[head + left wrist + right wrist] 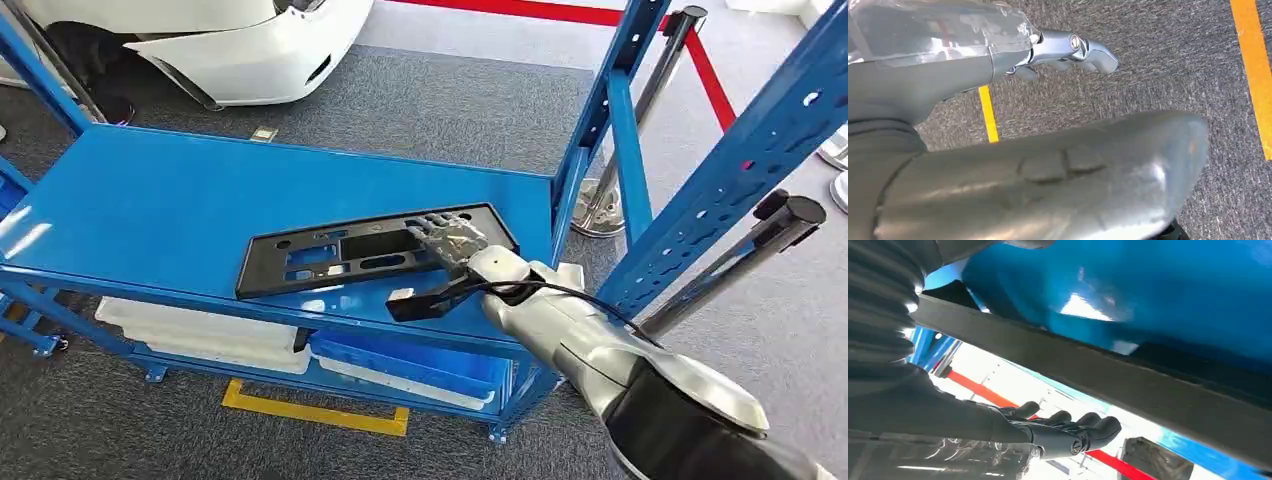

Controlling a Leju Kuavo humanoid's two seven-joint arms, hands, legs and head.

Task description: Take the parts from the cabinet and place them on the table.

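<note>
Right hand (452, 240) holds black part (340, 255) on blue shelf (150, 210); left hand (1073, 50) empty, fingers apart.

One black plastic panel (375, 252) is lying on the top shelf of the one blue rack (150, 200). Under that shelf, one white tray (200, 330) and one blue bin (420, 368) are sitting side by side. Beyond the rack, one white car (240, 45) and two stanchion posts (650, 100) are standing.
</note>
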